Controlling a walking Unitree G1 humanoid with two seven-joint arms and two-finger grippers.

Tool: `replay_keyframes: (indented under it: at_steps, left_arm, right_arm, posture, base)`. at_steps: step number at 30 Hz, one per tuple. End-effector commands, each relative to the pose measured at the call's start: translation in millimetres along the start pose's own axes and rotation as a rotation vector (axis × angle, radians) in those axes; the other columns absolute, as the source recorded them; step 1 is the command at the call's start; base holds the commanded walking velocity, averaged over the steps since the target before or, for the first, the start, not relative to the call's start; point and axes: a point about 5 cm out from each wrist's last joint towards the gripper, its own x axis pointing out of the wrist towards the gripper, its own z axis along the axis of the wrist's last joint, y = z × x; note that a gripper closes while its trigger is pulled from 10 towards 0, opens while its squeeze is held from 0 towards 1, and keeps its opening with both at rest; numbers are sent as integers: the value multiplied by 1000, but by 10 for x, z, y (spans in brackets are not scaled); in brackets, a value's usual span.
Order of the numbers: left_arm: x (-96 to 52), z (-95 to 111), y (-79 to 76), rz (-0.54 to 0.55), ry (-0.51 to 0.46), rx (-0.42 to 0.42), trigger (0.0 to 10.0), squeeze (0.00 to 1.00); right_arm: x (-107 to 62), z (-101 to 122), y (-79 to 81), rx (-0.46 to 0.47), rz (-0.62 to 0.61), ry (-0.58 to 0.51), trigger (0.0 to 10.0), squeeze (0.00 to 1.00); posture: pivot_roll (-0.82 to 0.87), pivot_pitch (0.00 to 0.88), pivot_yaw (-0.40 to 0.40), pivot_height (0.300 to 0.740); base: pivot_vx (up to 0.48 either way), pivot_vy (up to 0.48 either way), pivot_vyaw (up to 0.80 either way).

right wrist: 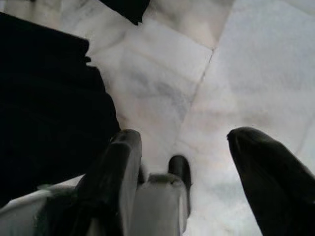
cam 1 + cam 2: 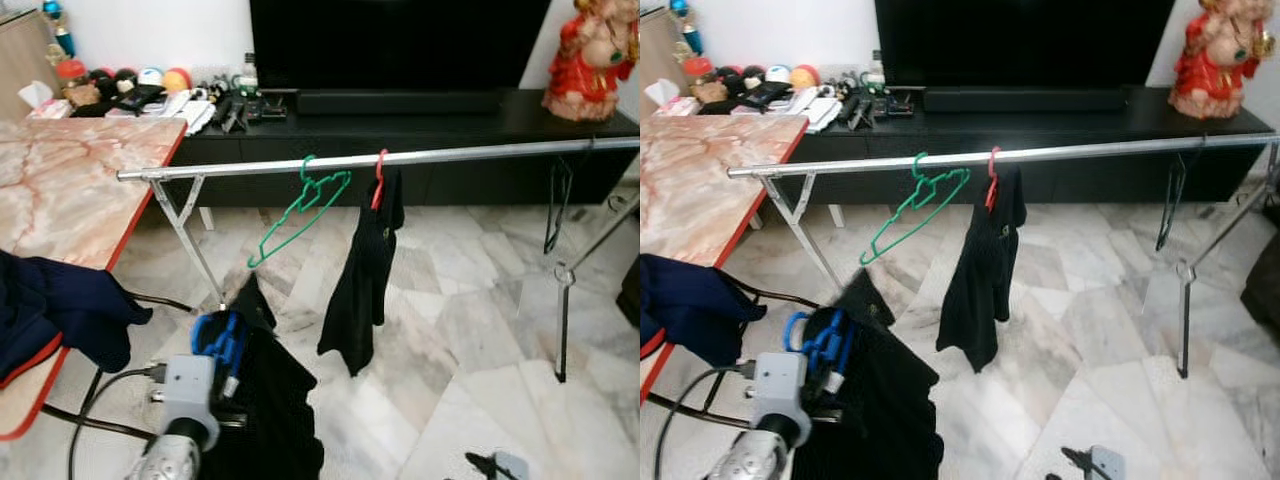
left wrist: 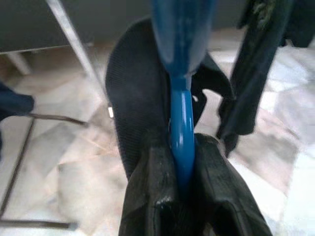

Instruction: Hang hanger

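A blue hanger [image 2: 218, 338] carrying a black garment [image 2: 270, 420] is low at the front left, below the silver rail [image 2: 420, 157]. My left gripper [image 3: 183, 196] is shut on the blue hanger's neck [image 3: 181, 123], and its black fingers [image 3: 147, 201] press on it from both sides. On the rail hang an empty green hanger [image 2: 300, 212] and a red hanger [image 2: 380, 172] with a black garment [image 2: 362, 275]. My right gripper [image 1: 189, 157] is open and points down at the marble floor, holding nothing.
A marble table [image 2: 70, 190] with a red edge stands at the left, with a navy cloth [image 2: 60, 310] draped over its corner. Beyond the rail is a black TV console [image 2: 420, 115] with clutter and a red figurine [image 2: 590, 60]. A dark hanger [image 2: 556, 205] hangs near the rail's right leg [image 2: 563, 300]. Cables [image 2: 90, 400] lie on the floor.
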Motion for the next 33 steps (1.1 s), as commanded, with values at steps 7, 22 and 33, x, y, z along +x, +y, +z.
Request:
replay_keyframes:
  at_steps: [7,22,33]
  left_arm:
    - [17,106,33,-5,-44,8,10000,0]
    - [31,118,10,-31,-48,10,10000,0]
    - [70,143,5,-29,-57,7,10000,0]
  right_arm:
    - [1,-27,11,10,3,8,10000,0]
    - [3,-22,26,14,7,-10,10000,0]
    - [9,13,31,10,10,-22,10000,0]
  posture:
    - [-11,38,1,740]
    - [-10,25,6,740]
    - [-9,32,2,740]
  base:
    - [0,0,0]
    - [0,0,0]
    - [-185,0,0]
